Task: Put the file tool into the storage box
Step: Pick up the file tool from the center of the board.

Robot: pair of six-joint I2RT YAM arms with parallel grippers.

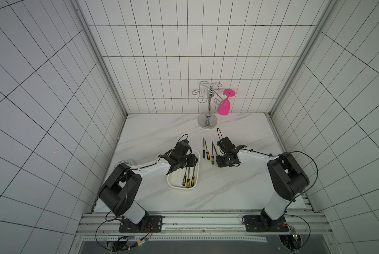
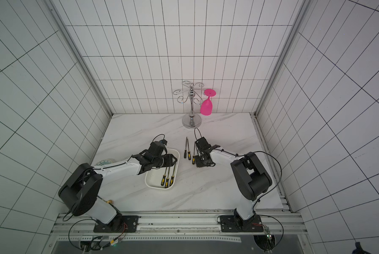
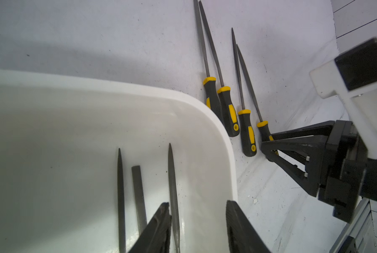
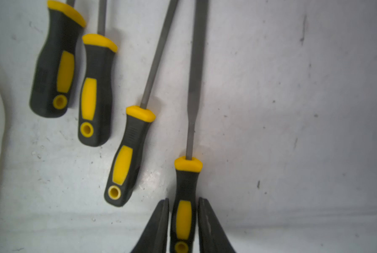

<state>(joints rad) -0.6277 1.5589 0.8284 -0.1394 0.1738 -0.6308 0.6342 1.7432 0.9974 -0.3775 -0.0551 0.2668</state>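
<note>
Right gripper [image 4: 183, 202] clamps the handle of one file [image 4: 188, 173]; left gripper [image 3: 198, 204] hangs, jaws parted, above the box [image 3: 126, 86].

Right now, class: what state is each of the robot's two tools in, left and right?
Left tool: open, holding nothing, above the storage box.
Right tool: closed on the handle of a file.

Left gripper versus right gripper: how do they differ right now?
The left gripper stands open with nothing between its jaws; the right gripper is shut on the handle of a file. The left gripper hangs over the storage box, above three boxed files; the right gripper is low at the table, outside the box, beside three loose files. Both are black with two tapered fingers.
</note>
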